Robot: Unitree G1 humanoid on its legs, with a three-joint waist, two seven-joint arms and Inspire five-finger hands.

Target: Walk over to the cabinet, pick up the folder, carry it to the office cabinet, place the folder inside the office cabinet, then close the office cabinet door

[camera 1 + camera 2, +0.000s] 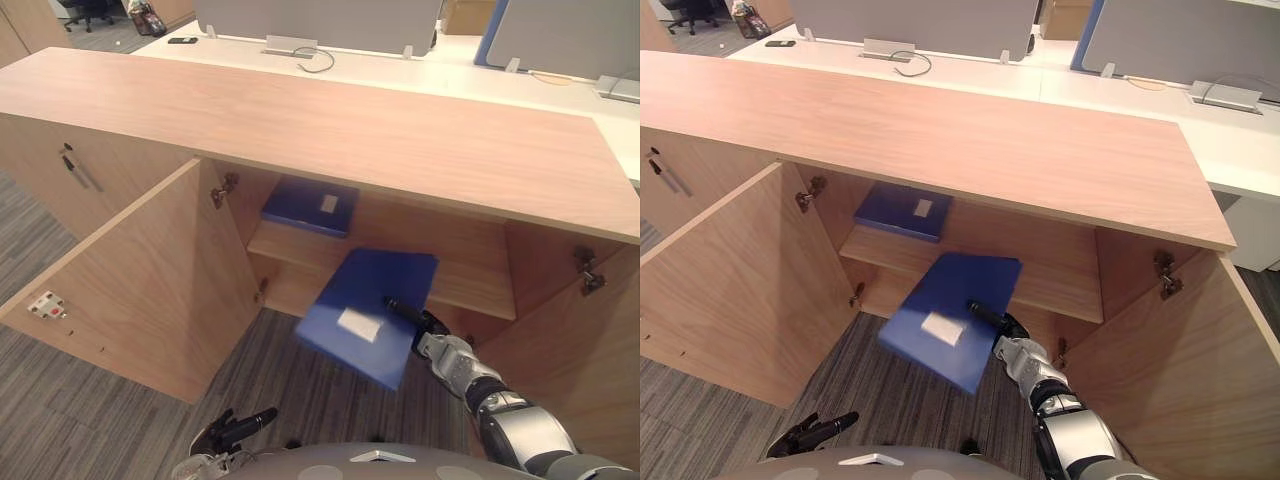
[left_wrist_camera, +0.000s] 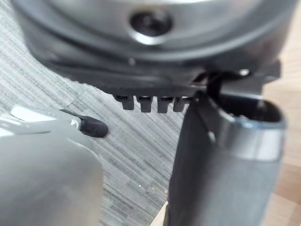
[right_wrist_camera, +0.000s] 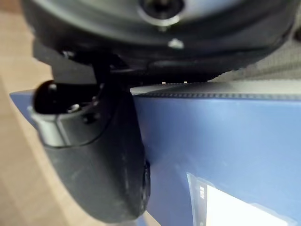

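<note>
The right robot hand [image 1: 432, 335] pinches the blue folder [image 1: 365, 300], thumb on top, holding it tilted at the open office cabinet [image 1: 300, 125], just near of the shelf [image 1: 290, 248]. A second folder [image 1: 305, 205] lies on the shelf at far left. The left robot hand [image 1: 228, 432] hangs low at near left, fingers relaxed.

Grey carpet [image 1: 285, 372], white desk [image 1: 420, 76] with grey partition screens [image 1: 320, 15] behind
</note>
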